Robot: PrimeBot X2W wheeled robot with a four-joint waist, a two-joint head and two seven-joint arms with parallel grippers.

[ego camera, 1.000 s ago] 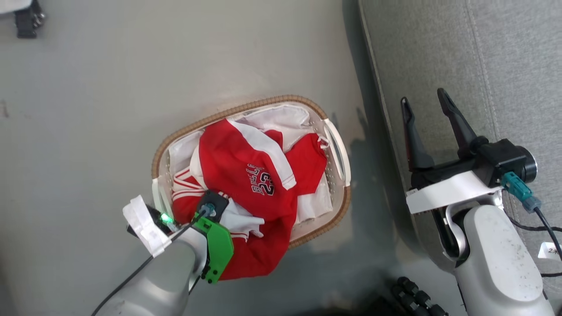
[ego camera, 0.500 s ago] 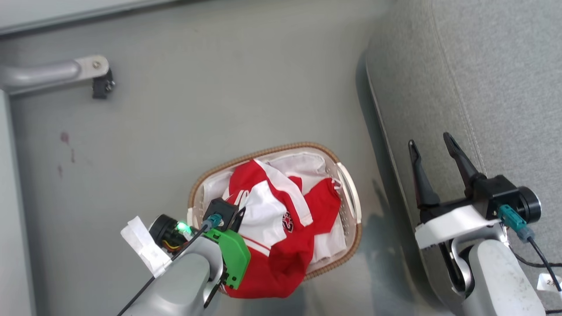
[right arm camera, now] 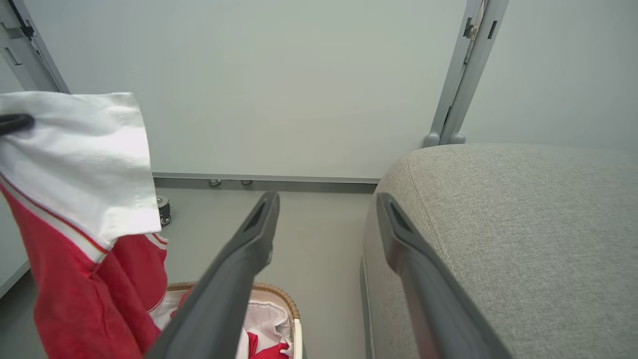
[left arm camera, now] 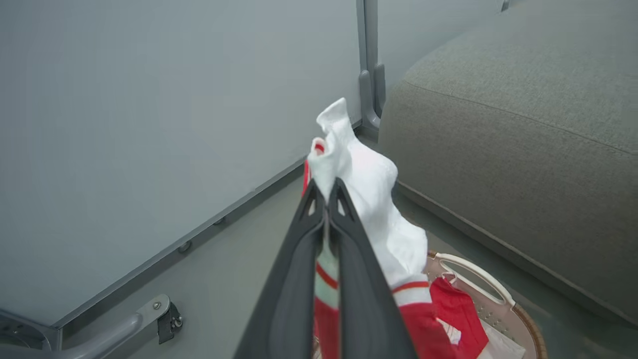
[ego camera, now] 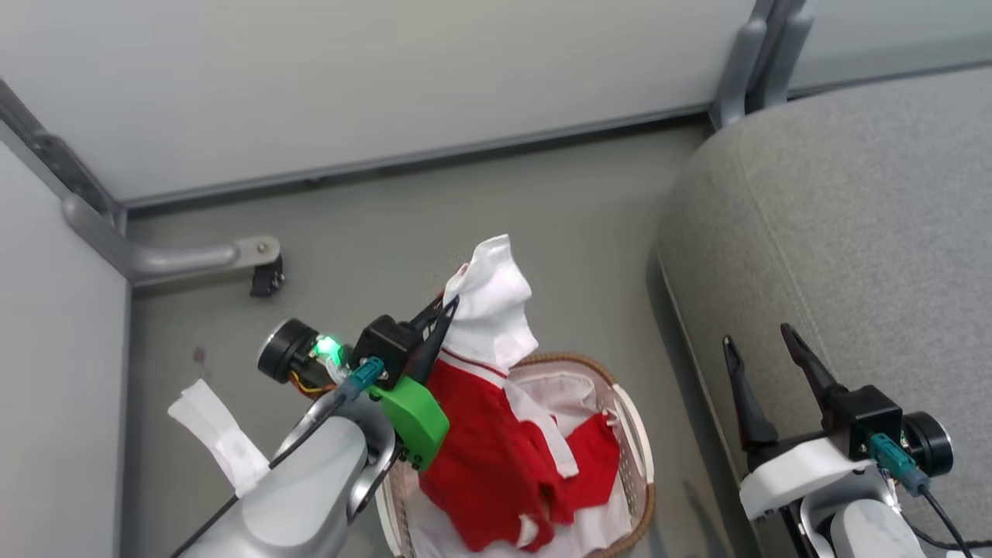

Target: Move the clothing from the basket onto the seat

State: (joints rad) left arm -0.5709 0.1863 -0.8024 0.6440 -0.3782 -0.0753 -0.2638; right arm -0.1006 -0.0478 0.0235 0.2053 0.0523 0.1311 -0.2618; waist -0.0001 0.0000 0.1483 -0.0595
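My left gripper [ego camera: 447,304] is shut on the white sleeve of a red garment [ego camera: 488,457] and holds it up above the basket [ego camera: 637,434]. Its red body hangs down into the basket, where more red clothing [ego camera: 593,449] lies on a white sheet. In the left wrist view the dark fingers [left arm camera: 349,249] pinch the white cloth [left arm camera: 369,199], with the basket's handle [left arm camera: 473,279] below. To the right stands the grey seat [ego camera: 852,232]. My right gripper [ego camera: 758,337] is open beside the seat's edge, holding nothing. The right wrist view shows the lifted garment [right arm camera: 79,164] at the left and the seat [right arm camera: 523,224] at the right.
Pale partition walls [ego camera: 387,77] stand close behind the basket and to the left. A grey metal foot with a black caster [ego camera: 267,279] juts over the floor left of the basket. Another grey post [ego camera: 756,62] stands at the seat's far corner.
The camera has tilted up, so the walls came into view. My left gripper has risen out of the basket, pulling the red garment up by its white sleeve. The right gripper stays open.
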